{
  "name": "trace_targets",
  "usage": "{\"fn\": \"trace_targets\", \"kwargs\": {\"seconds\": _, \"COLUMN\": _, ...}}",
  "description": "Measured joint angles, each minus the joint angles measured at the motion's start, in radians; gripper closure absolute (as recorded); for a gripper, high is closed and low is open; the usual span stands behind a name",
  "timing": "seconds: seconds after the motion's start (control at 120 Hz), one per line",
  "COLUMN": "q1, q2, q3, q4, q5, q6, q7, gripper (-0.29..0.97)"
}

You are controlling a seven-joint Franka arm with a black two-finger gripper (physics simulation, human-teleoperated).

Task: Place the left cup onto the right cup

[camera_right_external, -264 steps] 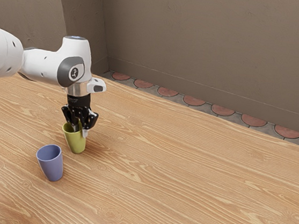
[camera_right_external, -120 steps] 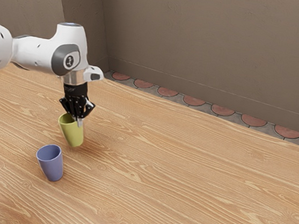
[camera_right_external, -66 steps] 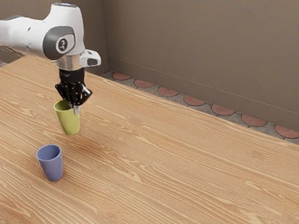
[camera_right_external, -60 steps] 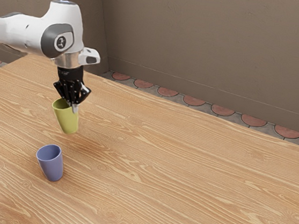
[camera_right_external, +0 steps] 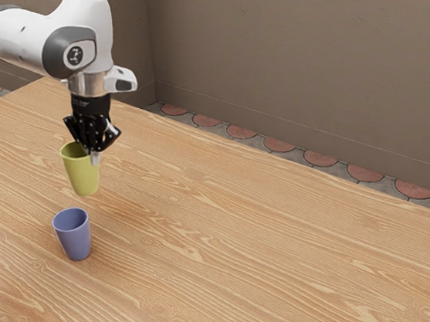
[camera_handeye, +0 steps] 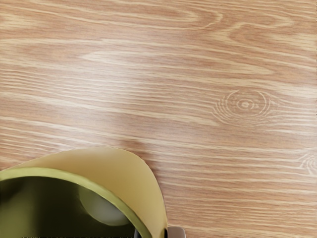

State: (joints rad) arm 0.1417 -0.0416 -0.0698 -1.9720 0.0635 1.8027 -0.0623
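Item one: green cup (camera_right_external: 80, 170) — the piece to be moved. Held clear of the table (camera_right_external: 283, 246) and hanging at a tilt from the gripper (camera_right_external: 90, 149), higher than the blue cup (camera_right_external: 72, 233) and apart from it; cannot tell how squarely over it. Pinched at the rim by near-closed jaws, one finger inside the mouth and one against the outer wall. Grip judged to leave base and lower wall free for seating on the other cup; tilt probably owed to this one-sided hold. Tapered tumbler form, mouth wider than base, smooth and matte like plastic. Olive-dark interior with a pale round floor in the wrist view (camera_handeye: 74, 198).

Item two: blue cup. Upright on the table, mouth up, same tapered form, periwinkle tone — the receiving piece, nothing in it.

Item three: table. Pale wood, long flowing grain, ringed knots (camera_handeye: 245, 104).

Item four: arm (camera_right_external: 50, 37). Glossy white shell, grey joint cap, black hand.

Surroundings: plain grey-brown wall (camera_right_external: 305, 55); strip of reddish scalloped floor tiles (camera_right_external: 320, 158) along its foot.
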Motion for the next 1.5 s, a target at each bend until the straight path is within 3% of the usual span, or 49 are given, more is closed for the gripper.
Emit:
{"fn": "trace_targets", "kwargs": {"seconds": 0.608, "q1": 0.157, "q2": -0.108, "q3": -0.16, "q4": -0.124, "q5": -0.011, "q6": -0.014, "q7": -0.069, "gripper": 0.79}}
{"fn": "trace_targets", "kwargs": {"seconds": 1.5, "q1": 0.169, "q2": -0.087, "q3": -0.166, "q4": -0.167, "q5": -0.018, "q6": 0.015, "q7": -0.115, "gripper": 0.79}}
